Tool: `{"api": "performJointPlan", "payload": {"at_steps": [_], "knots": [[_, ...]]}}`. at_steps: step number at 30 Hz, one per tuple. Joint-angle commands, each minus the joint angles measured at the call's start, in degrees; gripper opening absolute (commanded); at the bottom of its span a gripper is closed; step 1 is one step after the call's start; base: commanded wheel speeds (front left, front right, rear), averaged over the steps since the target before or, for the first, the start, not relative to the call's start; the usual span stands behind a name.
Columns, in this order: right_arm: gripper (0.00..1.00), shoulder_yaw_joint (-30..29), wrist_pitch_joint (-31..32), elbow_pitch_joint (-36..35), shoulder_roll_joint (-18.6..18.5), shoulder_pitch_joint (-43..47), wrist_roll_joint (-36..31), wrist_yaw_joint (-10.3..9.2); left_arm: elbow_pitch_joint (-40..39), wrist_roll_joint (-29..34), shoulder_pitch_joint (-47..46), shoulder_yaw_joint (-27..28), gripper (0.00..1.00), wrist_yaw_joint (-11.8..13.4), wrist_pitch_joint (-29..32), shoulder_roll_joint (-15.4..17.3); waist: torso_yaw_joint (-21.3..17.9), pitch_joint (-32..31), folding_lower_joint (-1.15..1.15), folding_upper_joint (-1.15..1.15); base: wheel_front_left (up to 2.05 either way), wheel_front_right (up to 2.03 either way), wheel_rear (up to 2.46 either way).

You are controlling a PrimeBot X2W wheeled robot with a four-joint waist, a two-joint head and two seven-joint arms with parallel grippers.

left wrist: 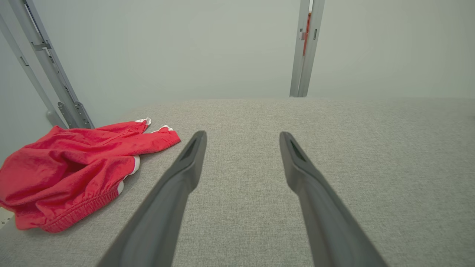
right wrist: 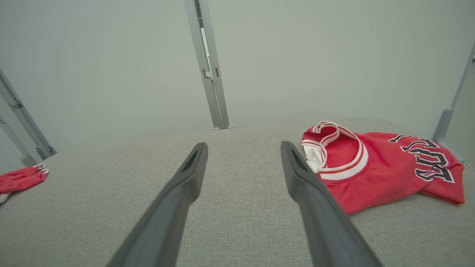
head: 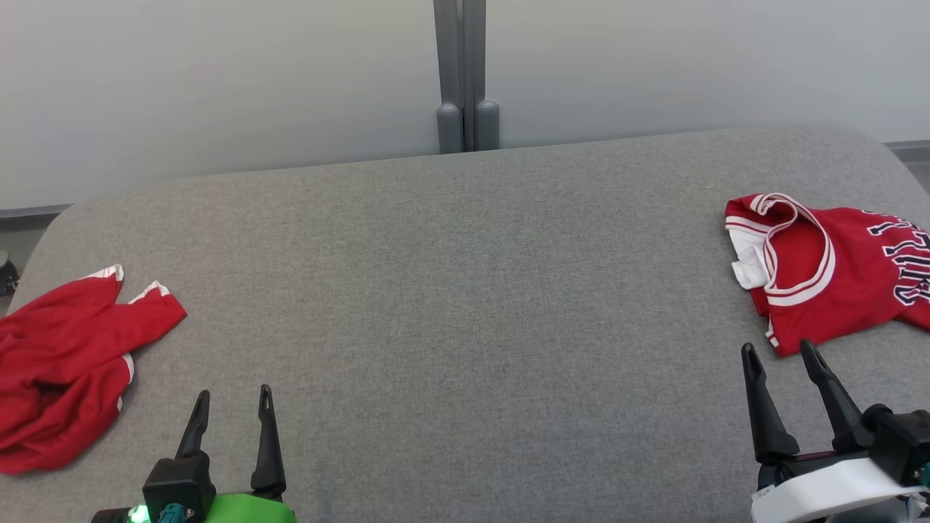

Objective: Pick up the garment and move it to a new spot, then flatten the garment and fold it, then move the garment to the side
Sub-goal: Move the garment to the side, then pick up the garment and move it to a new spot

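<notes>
With left gripper (head: 234, 394) and right gripper (head: 777, 349) released, shorts (head: 65, 363) left of the former were probably best pinched at the waistband (left wrist: 85, 209).

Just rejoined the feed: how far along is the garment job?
Done, seemingly: the red jersey lies roughly folded at the right of the grey surface. In hand: nothing; left tool and right tool hang open, empty. Left: the crumpled red shorts need moving, flattening, folding.

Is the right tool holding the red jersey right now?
No: in the head view the right tool is open and empty, just short of the red jersey lying on the grey surface.
</notes>
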Motion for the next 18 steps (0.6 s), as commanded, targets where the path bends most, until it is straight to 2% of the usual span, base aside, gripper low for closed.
{"api": "performJointPlan", "payload": {"at_steps": [1,4,8,18], "knots": [[1.0,-0.3,0.1,-0.2,0.1,0.5,0.0,-0.11,0.1,-0.2,0.2,0.0,1.0,0.3,-0.1,0.5,0.2,0.0,0.0,0.0,0.0,0.0,0.0],[1.0,-0.5,0.1,-0.3,0.2,0.5,-0.1,-0.11,0.3,-0.3,-0.4,0.0,1.0,0.4,0.0,0.5,1.0,0.2,0.0,0.0,0.0,0.0,0.0],[1.0,-0.4,0.3,-1.1,-0.2,0.6,-0.3,-0.11,0.4,-0.5,-1.8,-0.1,1.0,0.3,-0.2,0.1,4.2,0.7,0.0,0.0,0.0,0.0,0.0],[1.0,1.8,2.2,-5.2,-1.2,-1.1,-0.5,-0.1,2.0,-1.7,-5.9,1.4,1.0,-0.5,-0.8,-0.8,17.4,2.1,0.0,0.0,0.0,0.0,0.0]]}}
